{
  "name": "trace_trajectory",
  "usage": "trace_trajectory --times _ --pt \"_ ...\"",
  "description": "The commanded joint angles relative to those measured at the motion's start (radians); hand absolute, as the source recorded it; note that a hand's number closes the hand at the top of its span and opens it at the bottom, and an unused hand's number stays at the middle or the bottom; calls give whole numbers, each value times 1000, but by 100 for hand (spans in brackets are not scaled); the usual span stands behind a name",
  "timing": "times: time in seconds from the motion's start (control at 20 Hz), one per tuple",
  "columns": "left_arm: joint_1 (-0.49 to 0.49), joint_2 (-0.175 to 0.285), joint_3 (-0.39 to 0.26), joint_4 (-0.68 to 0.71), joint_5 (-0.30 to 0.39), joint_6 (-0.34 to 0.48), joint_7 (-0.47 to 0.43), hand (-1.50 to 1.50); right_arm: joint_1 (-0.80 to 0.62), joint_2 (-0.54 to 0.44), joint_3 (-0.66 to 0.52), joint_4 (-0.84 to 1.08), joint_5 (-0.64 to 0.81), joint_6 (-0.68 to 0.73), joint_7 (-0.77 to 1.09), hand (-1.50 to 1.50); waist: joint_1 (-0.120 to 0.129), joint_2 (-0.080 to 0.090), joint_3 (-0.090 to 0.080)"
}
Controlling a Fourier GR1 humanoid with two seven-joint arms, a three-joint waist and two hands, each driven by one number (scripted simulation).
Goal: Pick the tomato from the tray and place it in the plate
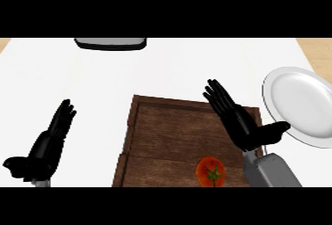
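Observation:
A red tomato (pixel 211 171) with a green stem lies on the brown wooden tray (pixel 168 132), near the tray's front edge. My right hand (pixel 239 124) hovers over the tray's right side, fingers straight and open, a little beyond and to the right of the tomato, holding nothing. The white round plate (pixel 299 105) sits just right of the tray, close to the right hand's thumb. My left hand (pixel 48 143) rests open at the lower left, fingers up, off the tray.
A grey and black object (pixel 110 43) sits at the counter's far edge, top centre. The white counter (pixel 77 79) stretches around the tray. Wooden surface shows at the far corners.

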Motion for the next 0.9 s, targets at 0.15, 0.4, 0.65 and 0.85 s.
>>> trace_trajectory --times 0.15,0.4,0.65,0.85 --pt "-86 30 48 55 19 4 99 0 -118 -145 63 -132 -27 331 -29 150 -2 -6 50" --pt "-145 40 53 96 31 8 217 0 -155 -215 -68 -102 260 173 -328 -150 -19 2 53" --pt "-214 21 32 119 20 9 291 0 -78 -237 -36 144 287 424 -702 -150 15 3 51" --pt "-179 9 25 73 19 12 283 0 -74 -359 7 115 490 368 -826 -150 20 -3 51"
